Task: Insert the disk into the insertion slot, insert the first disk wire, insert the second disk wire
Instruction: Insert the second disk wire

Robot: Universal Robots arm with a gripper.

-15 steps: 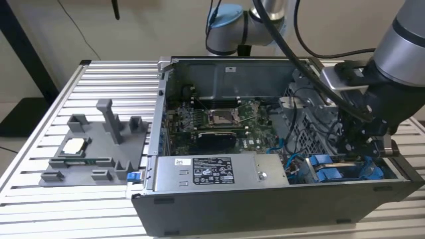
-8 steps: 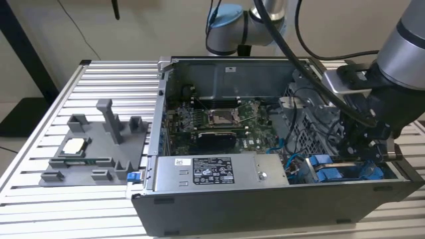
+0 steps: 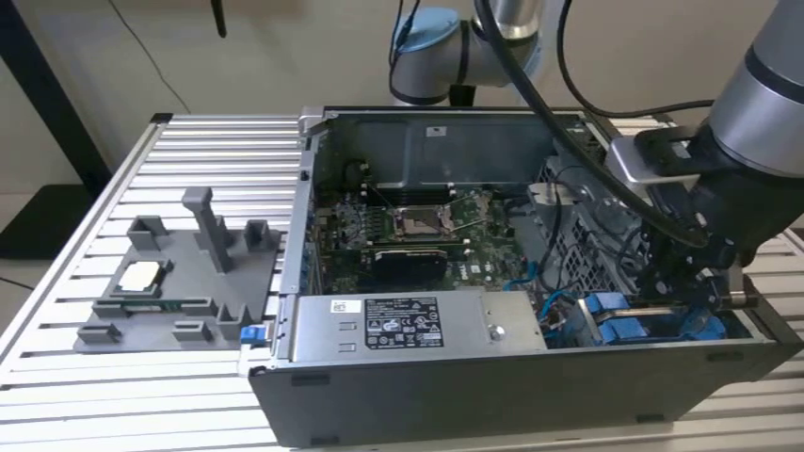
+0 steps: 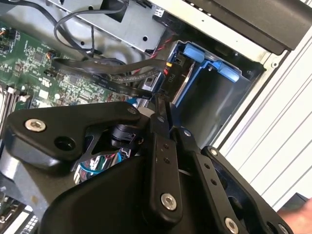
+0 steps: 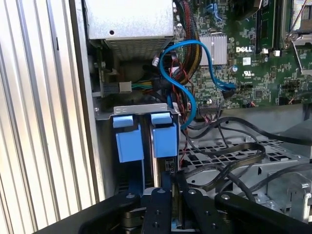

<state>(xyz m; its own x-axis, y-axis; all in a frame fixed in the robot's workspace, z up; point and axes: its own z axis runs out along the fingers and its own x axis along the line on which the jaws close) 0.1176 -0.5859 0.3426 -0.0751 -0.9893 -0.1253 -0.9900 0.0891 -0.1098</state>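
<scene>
Down in the corner of the open computer case [image 3: 503, 405], at the exterior view's right, hangs the gripper [image 3: 699, 299], fingers [image 4: 162, 113] pinched together on a black wire connector [image 4: 165, 80] pressed against the rear of the disk [image 4: 183, 83]. Seated already in the insertion slot [image 4: 229, 92], that disk, its blue carrier tabs [image 5: 165, 139] showing just beside the blue cable [image 5: 183, 73]. Beyond, toward the case middle, the green motherboard [image 3: 415, 231]; along the near case edge, the grey power-supply box [image 3: 409, 325]. Outside the case, on the slatted table [image 3: 75, 377], a grey fixture [image 3: 176, 282].
</scene>
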